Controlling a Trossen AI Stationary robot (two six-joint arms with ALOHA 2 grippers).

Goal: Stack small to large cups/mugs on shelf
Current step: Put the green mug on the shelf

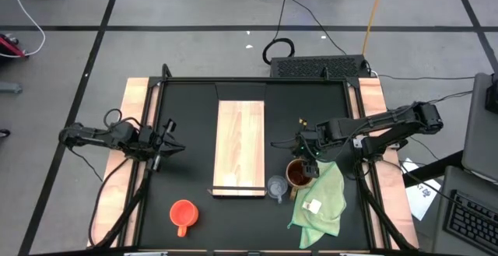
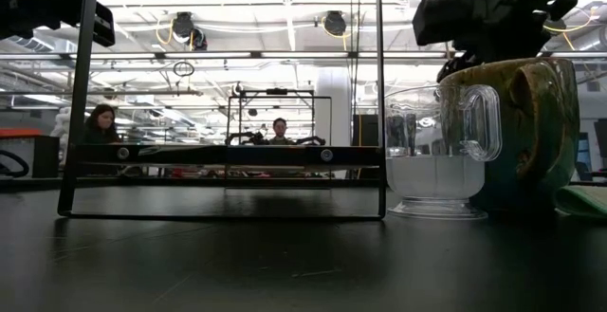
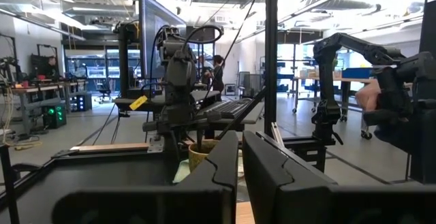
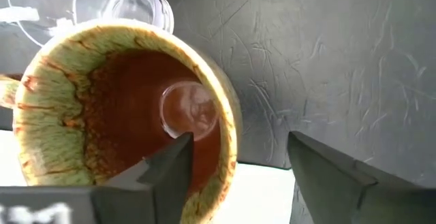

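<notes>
The brown mug (image 1: 299, 173) stands upright on the black table, right of the light-wood shelf (image 1: 240, 149). The small clear glass cup (image 1: 278, 186) stands on its base close beside the mug (image 2: 526, 132), handle to the right in the low view (image 2: 441, 151). The orange-red mug (image 1: 184, 215) stands near the front left. My right gripper (image 4: 240, 139) is open and points steeply down over the brown mug. One finger (image 4: 163, 176) is inside the mug, the other (image 4: 327, 176) outside its wall (image 4: 228, 125), with a gap showing. My left gripper (image 3: 240, 156) waits shut at the table's left (image 1: 173, 149).
A light green cloth (image 1: 320, 201) lies crumpled just right of and in front of the brown mug. Dark frame posts stand on the table (image 2: 379, 94). Black tabletop lies bare between the shelf and my left arm.
</notes>
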